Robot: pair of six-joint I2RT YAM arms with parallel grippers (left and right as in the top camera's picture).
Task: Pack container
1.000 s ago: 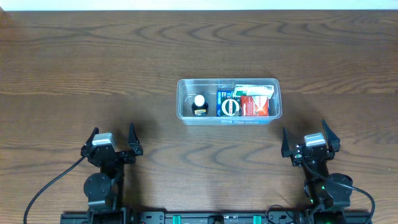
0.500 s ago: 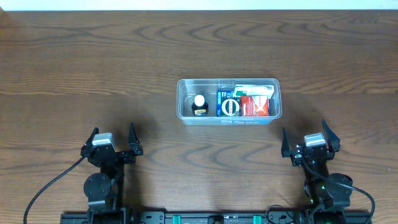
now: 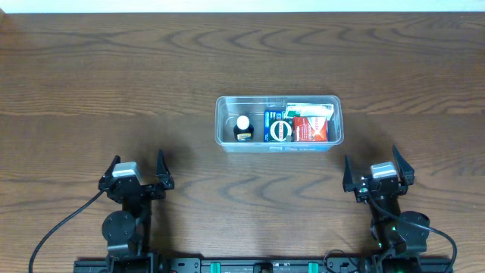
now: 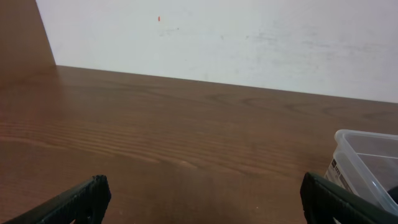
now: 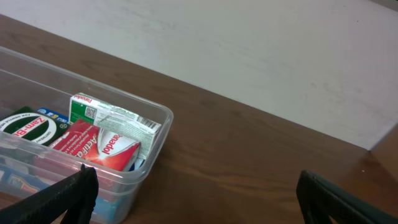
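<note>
The clear plastic container (image 3: 225, 140) sits mid-table, right of centre. Inside it are a small dark bottle with a white cap (image 3: 242, 127), a dark green box with a round white logo by a blue packet (image 3: 280, 130), a red packet (image 3: 311, 129) and a green-and-white packet (image 3: 309, 109). My left gripper (image 3: 137, 172) is open and empty near the front edge, left of the container. My right gripper (image 3: 377, 172) is open and empty at the front right. The container's corner shows in the left wrist view (image 4: 367, 158), and its right end with the packets shows in the right wrist view (image 5: 158, 121).
The wooden table (image 3: 114, 83) meets a white wall (image 4: 217, 37) at the far edge. Black cables trail from both grippers at the front edge.
</note>
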